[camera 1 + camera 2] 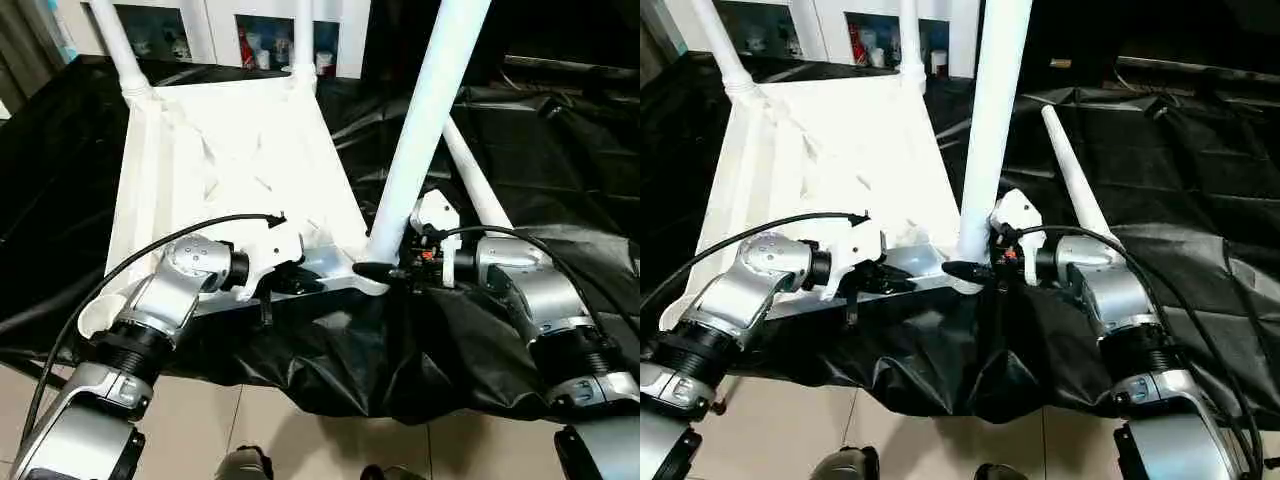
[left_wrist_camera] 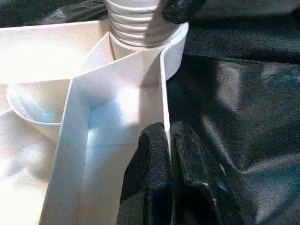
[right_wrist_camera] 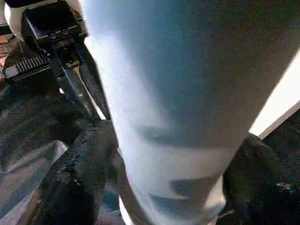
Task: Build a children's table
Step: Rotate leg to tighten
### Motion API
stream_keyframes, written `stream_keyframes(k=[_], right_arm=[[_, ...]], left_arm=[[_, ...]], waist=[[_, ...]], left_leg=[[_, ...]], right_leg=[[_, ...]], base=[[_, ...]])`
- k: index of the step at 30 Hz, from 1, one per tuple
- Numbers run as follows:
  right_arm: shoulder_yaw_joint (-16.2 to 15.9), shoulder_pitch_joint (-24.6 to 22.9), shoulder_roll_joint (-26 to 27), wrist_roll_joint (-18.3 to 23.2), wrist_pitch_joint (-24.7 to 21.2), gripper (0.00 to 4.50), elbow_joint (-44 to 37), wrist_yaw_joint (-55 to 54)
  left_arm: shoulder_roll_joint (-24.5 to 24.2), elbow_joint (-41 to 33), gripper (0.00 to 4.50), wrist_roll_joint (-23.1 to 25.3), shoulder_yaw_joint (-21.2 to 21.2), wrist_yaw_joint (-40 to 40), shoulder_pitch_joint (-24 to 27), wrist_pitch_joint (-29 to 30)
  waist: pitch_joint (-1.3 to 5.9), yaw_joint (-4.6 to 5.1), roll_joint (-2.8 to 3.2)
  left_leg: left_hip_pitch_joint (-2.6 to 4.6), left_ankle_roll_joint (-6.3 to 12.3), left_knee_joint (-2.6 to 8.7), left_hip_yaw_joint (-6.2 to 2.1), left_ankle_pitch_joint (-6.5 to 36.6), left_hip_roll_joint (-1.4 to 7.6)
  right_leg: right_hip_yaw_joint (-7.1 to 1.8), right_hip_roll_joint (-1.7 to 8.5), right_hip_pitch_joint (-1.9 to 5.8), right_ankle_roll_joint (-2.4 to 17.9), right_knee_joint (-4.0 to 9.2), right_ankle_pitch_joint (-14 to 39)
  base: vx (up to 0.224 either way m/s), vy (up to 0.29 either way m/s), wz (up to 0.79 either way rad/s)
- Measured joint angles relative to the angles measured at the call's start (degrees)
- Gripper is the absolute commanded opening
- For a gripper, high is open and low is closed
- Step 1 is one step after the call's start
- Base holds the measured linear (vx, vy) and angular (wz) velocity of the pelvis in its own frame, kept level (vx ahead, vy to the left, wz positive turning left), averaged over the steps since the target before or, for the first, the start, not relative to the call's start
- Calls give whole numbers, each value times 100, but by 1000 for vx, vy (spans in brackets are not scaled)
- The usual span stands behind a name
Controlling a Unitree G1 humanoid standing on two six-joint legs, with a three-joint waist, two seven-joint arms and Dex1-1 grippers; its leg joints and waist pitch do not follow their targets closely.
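The upturned children's table (image 1: 230, 160) is steadied at its rim by the closed left claw (image 2: 168, 140) while a leg (image 1: 425, 120), straddled by the right claw (image 3: 154, 187), is judged to need seating in its corner socket.

Under the work you have a crinkled black plastic sheet (image 1: 330, 370) spread over the surface, its front edge hanging in loose folds over a pale tiled floor (image 1: 200, 420). At the back you see a white cabinet (image 1: 215, 30) with glass doors, small bottles and jars (image 1: 262, 48) on its shelves, too small to identify. To your far right the sheet bunches into glossy ridges.
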State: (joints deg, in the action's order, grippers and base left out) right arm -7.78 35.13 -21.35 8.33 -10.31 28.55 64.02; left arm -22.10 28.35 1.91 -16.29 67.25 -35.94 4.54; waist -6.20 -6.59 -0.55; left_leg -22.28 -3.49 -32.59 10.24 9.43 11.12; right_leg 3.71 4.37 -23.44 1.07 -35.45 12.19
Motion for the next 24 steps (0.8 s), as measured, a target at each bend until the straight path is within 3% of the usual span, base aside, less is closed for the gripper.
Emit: stream_keyframes(k=[6, 13, 18, 24], right_arm=[[-9, -76, -19, -5, -12, 262, -95, -4], [-8, -158, 18, 16, -18, 253, -112, -57], [281, -264, 359, 86, -23, 252, 10, -679], [808, -95, 1145, 68, 48, 250, 598, -2629]], left_arm=[[-17, 2, 0, 1, -3, 62, 21, -21], [-19, 27, 0, 3, -5, 66, 31, -44], [65, 163, 0, 11, 59, -164, -17, 127], [669, 829, 0, 206, 109, -1185, -491, 588]], waist=[[0, -3, 0], [4, -1, 6], [9, 34, 16], [12, 101, 20]], left_leg=[[1, 0, -17, -2, 0, 0], [3, 0, -34, -5, 0, 2], [23, -4, -48, -6, 0, 2], [62, -40, -41, -7, 15, 0]], right_leg=[[-1, 2, 0, 0, -22, 0], [-2, 3, 1, 0, -41, 0], [-9, 3, 12, 2, -59, -1], [-11, 4, 40, 27, -62, -27]], base=[[0, 0, 0], [0, 0, 0], [0, 0, 0], [0, 0, 0]])
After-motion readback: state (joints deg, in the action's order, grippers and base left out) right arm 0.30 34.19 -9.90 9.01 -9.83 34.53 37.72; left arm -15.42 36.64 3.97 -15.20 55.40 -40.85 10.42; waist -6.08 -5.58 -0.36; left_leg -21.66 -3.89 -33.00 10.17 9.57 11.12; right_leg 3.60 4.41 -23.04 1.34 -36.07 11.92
